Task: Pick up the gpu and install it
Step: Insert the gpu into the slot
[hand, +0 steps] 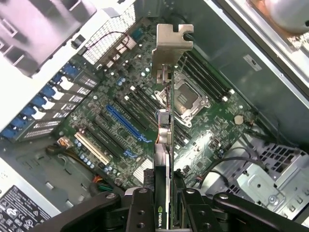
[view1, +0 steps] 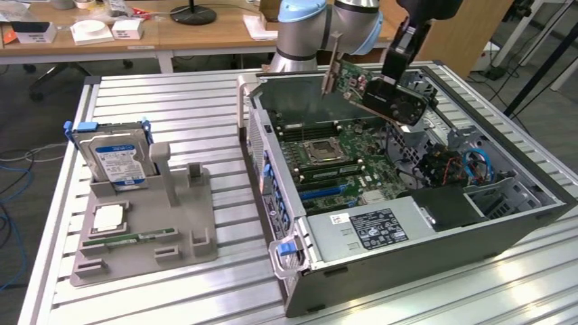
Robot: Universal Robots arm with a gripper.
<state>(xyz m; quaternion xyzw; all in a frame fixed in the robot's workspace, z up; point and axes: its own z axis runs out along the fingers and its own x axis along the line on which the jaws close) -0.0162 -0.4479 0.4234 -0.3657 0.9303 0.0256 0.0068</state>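
My gripper (view1: 394, 76) is shut on the gpu (view1: 366, 80), a green card with a black cooler and a silver end bracket. It holds the card tilted in the air over the far end of the open computer case (view1: 271, 156). In the wrist view the gpu (hand: 165, 140) is edge-on, its bracket pointing away from the camera, and the gripper (hand: 165, 205) clamps it between black fingers (hand: 140, 210). Under the card lies the motherboard (hand: 120, 96) with a long blue slot (hand: 126, 123) and the processor socket (hand: 187, 99). The card hangs apart from the board.
The power supply (view1: 370, 227) fills the near end of the case. A drive cage and cables (view1: 470, 169) sit at the exterior view's right. On the exterior view's left, a grey holder (view1: 181, 223) carries a blue-labelled hard drive (view1: 113, 159) and a memory stick (view1: 135, 238).
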